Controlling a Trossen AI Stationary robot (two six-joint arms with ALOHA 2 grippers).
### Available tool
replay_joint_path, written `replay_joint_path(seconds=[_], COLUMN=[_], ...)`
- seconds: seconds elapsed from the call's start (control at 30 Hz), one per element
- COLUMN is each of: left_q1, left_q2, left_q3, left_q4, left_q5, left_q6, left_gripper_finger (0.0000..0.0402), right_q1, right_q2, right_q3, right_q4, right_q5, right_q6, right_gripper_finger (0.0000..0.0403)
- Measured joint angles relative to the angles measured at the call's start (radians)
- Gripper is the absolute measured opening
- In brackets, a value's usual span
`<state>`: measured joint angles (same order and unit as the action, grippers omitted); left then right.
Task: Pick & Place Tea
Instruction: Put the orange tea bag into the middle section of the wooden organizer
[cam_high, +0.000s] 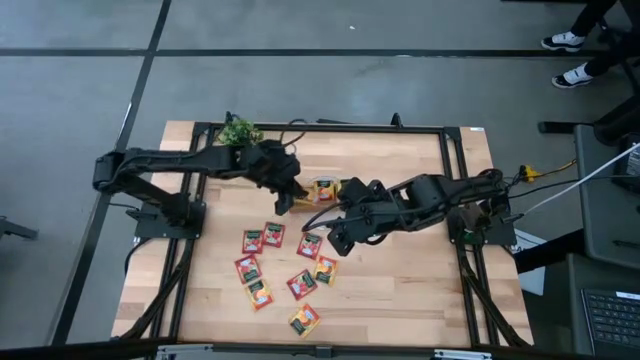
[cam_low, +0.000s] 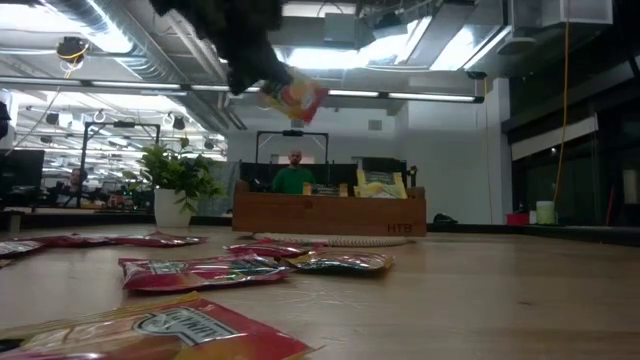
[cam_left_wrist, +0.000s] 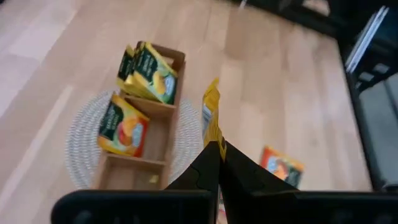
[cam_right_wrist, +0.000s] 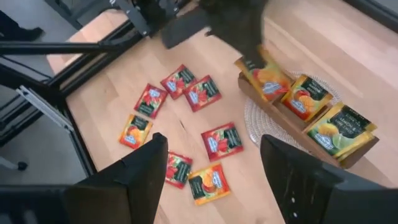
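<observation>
You see left gripper (cam_left_wrist: 214, 149) pinched shut on orange sachet (cam_left_wrist: 211, 115), held on edge above wooden tray (cam_high: 312, 196); only left wrist view shows this thin edge pointing away from fingers. Right gripper (cam_right_wrist: 214, 177) part open, empty, above loose sachets (cam_high: 272, 262) lying flat toward 7 o'clock of tray.
</observation>
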<state>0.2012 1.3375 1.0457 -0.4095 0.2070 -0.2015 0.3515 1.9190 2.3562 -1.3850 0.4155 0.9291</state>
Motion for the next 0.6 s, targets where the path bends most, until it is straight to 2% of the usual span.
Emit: replay_joint_path(seconds=[0.3, 0.6], left_q1=[0.082, 0.144], left_q2=[0.183, 0.325], left_q3=[0.173, 0.295], left_q4=[-0.145, -0.225], left_q5=[0.038, 0.057], left_q6=[0.205, 0.334], left_gripper_finger=[0.0002, 0.0002], right_q1=[0.0, 0.0], right_q2=[0.0, 0.001], right_q3=[0.0, 0.0], right_q4=[-0.004, -0.006], right_q5=[-0.021, -0.026], right_q6=[-0.022, -0.022], right_gripper_finger=[0.0256, 0.0255])
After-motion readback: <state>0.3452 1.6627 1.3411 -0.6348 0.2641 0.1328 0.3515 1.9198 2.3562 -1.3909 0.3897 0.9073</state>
